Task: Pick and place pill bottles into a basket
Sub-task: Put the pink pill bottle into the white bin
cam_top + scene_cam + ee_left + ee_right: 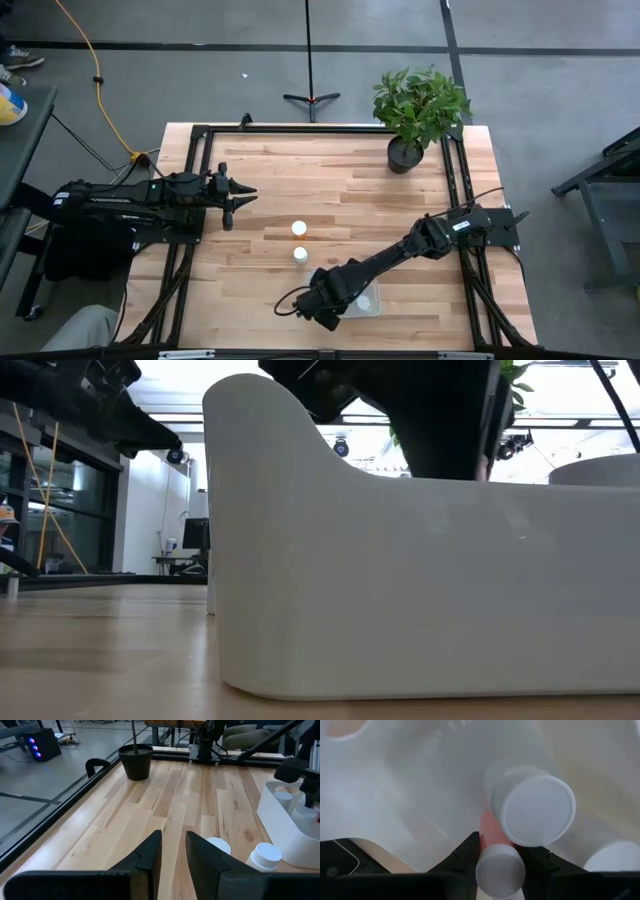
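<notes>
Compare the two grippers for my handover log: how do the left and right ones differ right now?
The left gripper hovers empty over the table's left side; the right gripper is over the basket. The left holds nothing, fingers slightly apart; the right is shut on an orange-tinged pill bottle. Both are dark, two-fingered.

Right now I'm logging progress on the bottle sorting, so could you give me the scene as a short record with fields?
Right claw: over the translucent white plastic tray, shut on an orange-tinged pill bottle with white cap
Left claw: waiting at the table's left side, fingers slightly apart, empty
In tray: at least two white-capped bottles
On wooden table: two small white-capped bottles
Black plant pot: far right corner
</notes>
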{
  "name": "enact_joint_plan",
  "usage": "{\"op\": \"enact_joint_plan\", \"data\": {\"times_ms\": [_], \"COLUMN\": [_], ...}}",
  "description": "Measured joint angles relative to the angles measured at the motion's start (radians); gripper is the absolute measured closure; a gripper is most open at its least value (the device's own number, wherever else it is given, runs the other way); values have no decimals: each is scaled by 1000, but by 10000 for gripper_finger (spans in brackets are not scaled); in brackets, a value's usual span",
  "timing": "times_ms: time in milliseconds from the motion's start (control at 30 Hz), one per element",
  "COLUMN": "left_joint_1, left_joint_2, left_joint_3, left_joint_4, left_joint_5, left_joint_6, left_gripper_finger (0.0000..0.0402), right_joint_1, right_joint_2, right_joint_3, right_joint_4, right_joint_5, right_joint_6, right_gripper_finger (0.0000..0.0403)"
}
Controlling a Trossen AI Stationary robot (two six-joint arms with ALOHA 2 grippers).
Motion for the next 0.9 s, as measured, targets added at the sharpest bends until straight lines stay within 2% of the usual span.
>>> {"op": "enact_joint_plan", "data": {"times_ms": [633,900], "left_joint_1": [0,0], "left_joint_2": [0,0], "left_joint_3": [0,0], "left_joint_4": [-4,-4], "left_joint_5": [0,0], "left_joint_6": [0,0], "left_gripper_finger": [277,277], "right_joint_1": [3,10], "right_joint_2": [-1,-1], "right_joint_3": [0,0], "right_joint_4": [3,11], "right_joint_5": [34,2], "right_joint_6": [-2,-8], "right_gripper_finger": [295,294]}}
